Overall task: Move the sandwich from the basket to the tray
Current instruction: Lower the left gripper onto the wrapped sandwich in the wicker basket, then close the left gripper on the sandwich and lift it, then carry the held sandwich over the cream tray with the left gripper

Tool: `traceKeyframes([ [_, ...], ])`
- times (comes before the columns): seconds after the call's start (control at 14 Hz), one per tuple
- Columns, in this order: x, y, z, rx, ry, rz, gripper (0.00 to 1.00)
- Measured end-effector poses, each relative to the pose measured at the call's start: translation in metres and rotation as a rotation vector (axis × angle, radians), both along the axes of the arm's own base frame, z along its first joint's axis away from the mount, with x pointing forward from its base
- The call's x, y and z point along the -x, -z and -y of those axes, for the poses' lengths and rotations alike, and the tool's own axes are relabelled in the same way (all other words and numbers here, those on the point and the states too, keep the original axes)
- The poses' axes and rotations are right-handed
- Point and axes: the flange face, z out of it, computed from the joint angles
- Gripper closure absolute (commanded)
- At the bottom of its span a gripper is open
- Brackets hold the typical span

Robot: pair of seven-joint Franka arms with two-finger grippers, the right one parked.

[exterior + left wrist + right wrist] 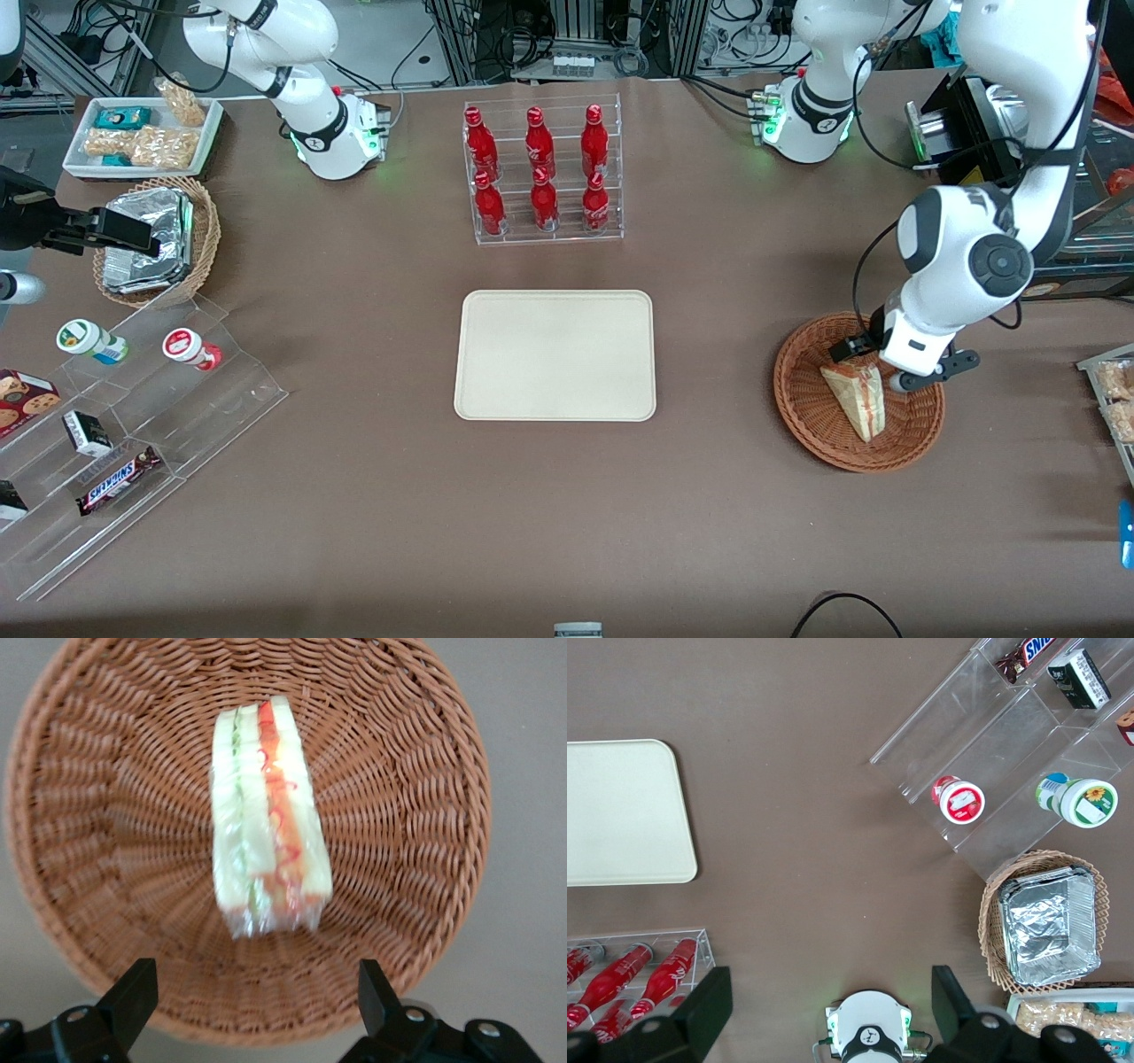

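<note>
Gripper (252, 992) spread wide, holding nothing, hanging just above the sandwich (266, 819) in the basket (416, 797).

Lying on its side on the weave, cut edge up, red and green filling showing between pale bread under clear wrap. Likely light and very soft, so easily crushed; film probably slippery too. Best taken across the two flat bread faces near the thick middle, squeezing gently, not at the thin tip. Sitting a little off the basket's centre, wicker wall rising all around, so needs a straight lift to clear the rim. Tray (555, 354) waiting bare toward the parked arm's end, well apart from the basket.
</note>
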Motion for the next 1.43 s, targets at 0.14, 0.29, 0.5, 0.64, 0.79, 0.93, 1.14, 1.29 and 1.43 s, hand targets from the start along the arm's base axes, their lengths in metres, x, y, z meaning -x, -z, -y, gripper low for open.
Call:
traceKeyframes([
  [0.14,-0.006,0.022,-0.010,0.006,-0.024,0.023,0.00],
  [0.29,-0.010,0.038,-0.017,0.011,-0.040,0.044,0.42],
  [0.5,-0.013,0.045,-0.017,0.019,-0.064,0.050,0.84],
  [0.64,-0.016,0.042,-0.016,0.020,-0.073,0.057,0.85],
  [0.79,-0.019,0.038,-0.011,0.024,-0.065,0.066,0.85],
  [0.93,-0.019,0.033,0.021,0.039,-0.020,0.074,0.85],
  [1.14,-0.005,0.025,0.116,0.056,0.046,0.080,0.85],
  [1.29,0.009,0.013,0.183,0.061,0.076,0.069,0.85],
  [1.43,0.020,-0.006,0.242,0.056,0.072,0.045,0.85],
])
